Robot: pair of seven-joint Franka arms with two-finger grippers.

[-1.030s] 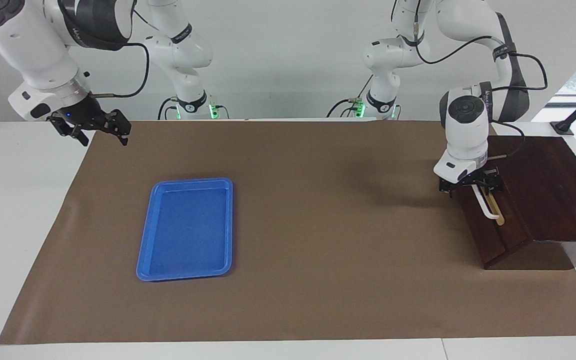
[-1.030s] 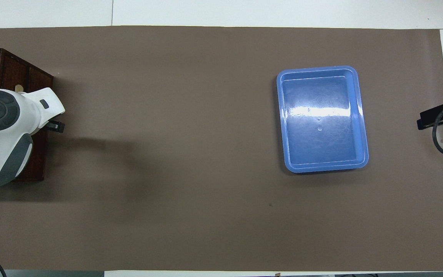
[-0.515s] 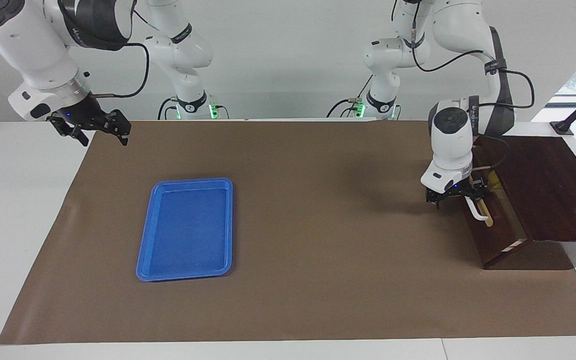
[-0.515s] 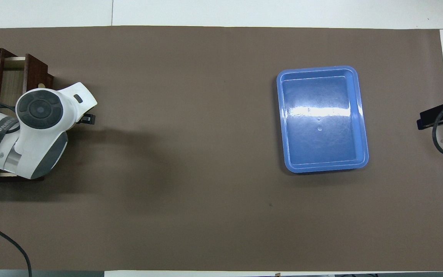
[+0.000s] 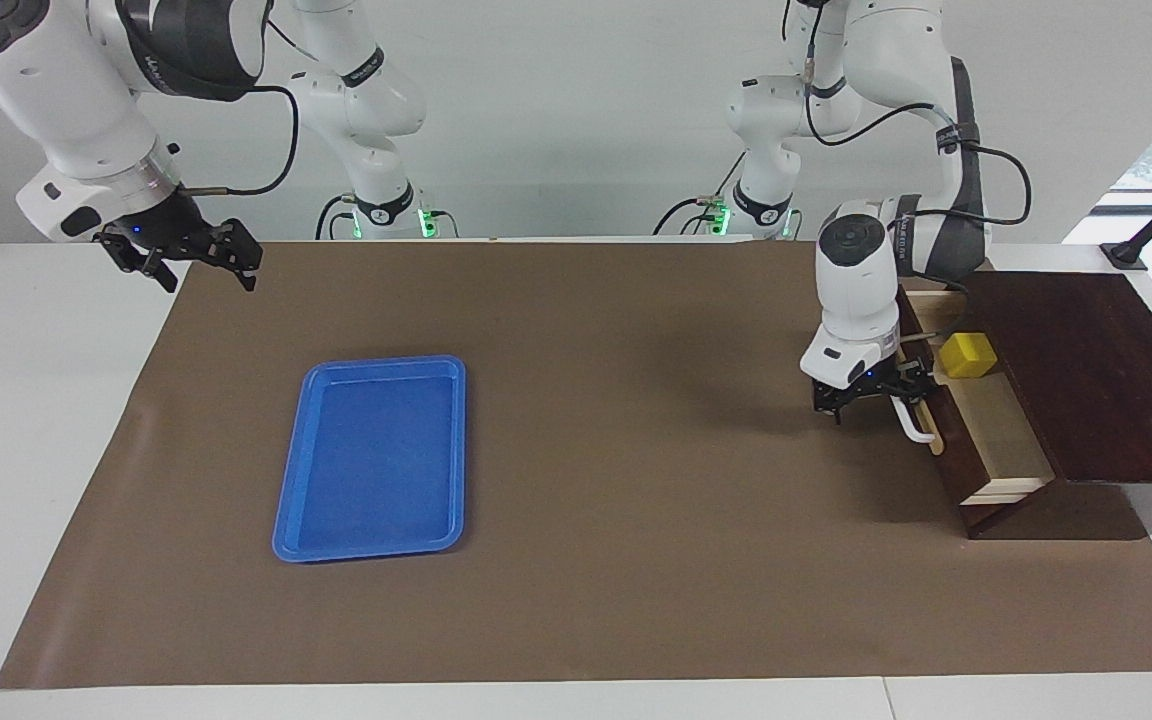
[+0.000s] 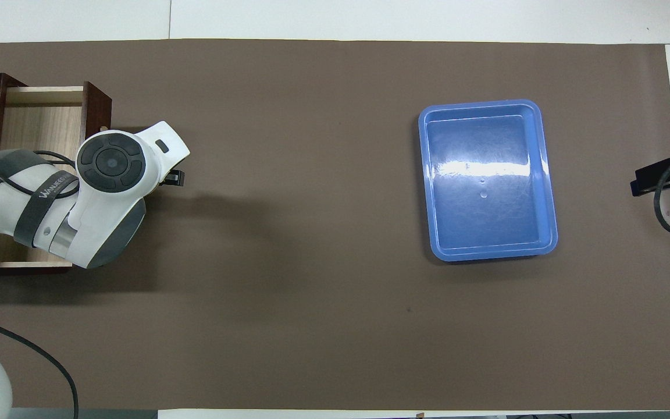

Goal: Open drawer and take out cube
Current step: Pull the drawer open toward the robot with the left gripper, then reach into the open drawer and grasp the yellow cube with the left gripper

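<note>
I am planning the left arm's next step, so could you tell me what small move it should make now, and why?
Probably let go of the white bar handle and lift the left pincer toward the small yellow cube: the dark brown wooden drawer already stands open with the cube exposed inside.

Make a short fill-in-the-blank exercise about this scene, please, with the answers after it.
1. The drawer is now ____.
2. The yellow cube lies ____ the drawer.
3. The left end effector is at the drawer's white ____.
4. The blue tray holds ____.

Answers: open; inside; handle; nothing
</note>
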